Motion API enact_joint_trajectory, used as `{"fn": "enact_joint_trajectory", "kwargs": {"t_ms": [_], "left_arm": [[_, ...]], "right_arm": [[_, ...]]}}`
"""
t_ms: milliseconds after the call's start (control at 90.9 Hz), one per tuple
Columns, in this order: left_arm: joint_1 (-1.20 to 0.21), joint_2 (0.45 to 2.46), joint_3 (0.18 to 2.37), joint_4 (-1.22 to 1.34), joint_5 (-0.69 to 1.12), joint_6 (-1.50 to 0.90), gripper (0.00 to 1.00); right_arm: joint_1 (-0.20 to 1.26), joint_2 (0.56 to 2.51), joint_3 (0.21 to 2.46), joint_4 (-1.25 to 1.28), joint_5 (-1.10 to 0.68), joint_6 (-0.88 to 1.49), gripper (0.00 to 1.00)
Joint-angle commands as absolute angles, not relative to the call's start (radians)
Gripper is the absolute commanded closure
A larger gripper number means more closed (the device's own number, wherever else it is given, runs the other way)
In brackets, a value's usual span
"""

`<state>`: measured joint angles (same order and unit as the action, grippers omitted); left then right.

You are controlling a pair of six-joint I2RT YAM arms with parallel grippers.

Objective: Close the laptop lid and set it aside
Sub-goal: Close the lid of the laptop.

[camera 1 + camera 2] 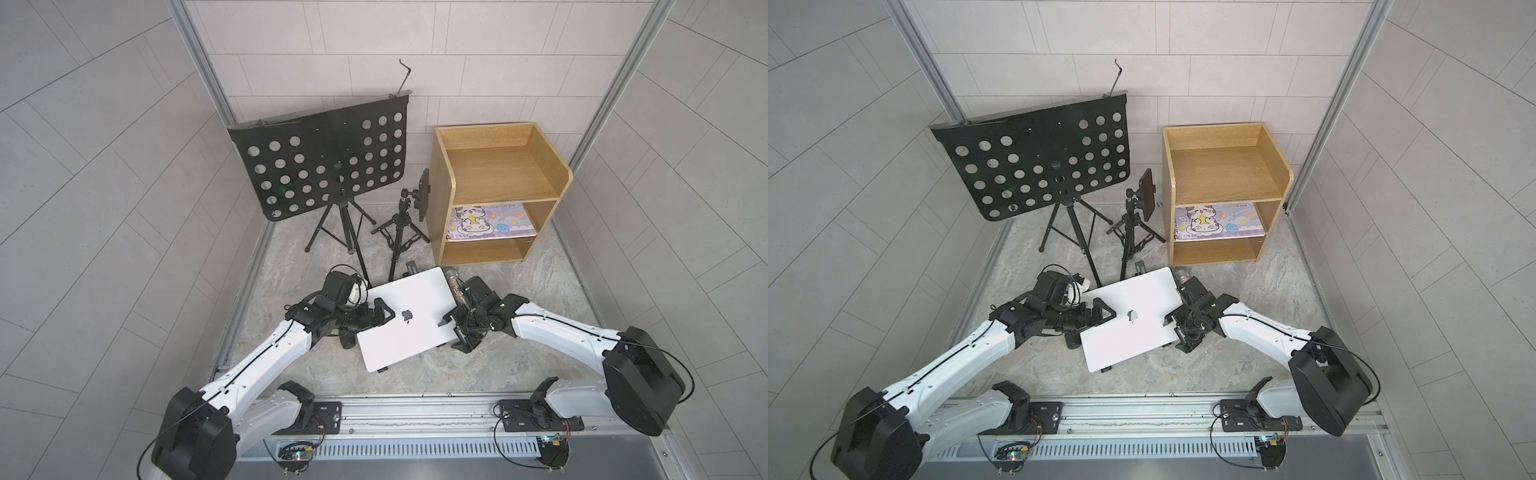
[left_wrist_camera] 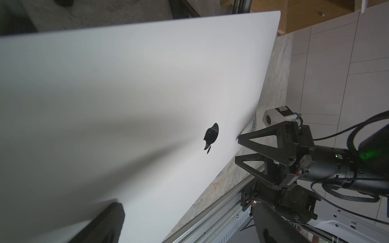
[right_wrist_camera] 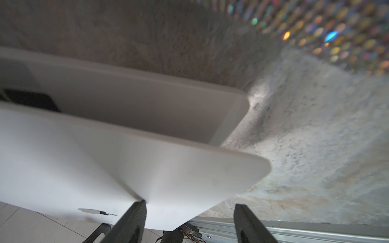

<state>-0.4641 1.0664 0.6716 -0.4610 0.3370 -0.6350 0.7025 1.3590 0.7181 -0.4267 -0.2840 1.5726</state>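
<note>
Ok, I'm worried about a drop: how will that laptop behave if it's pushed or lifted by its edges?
The laptop looks rigid, so it should move as one slab, though its smooth shell is probably slippery. The lid stands off the base, so it may swing. Perched on a black stand, the laptop could slide off.
</note>
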Motion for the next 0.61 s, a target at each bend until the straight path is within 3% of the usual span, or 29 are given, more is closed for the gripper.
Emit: {"fn": "enact_joint_trajectory", "kwargs": {"t_ms": [0, 418, 594], "left_arm": [[-0.458, 1.087, 0.641, -0.494, 0.295, -0.607, 0.01], [-0.459, 1.106, 0.655, -0.485, 0.308, -0.585, 0.01], [-0.457, 1.022, 0.703, -0.499, 0.364, -0.554, 0.02]], "right_arm": [[0.704, 1.386, 0.716, -0.420, -0.297, 1.557, 0.30], [0.693, 1.452, 0.746, -0.434, -0.314, 1.527, 0.30], [0.685, 1.395, 0.777, -0.487, -0.292, 1.461, 0.31]]}}
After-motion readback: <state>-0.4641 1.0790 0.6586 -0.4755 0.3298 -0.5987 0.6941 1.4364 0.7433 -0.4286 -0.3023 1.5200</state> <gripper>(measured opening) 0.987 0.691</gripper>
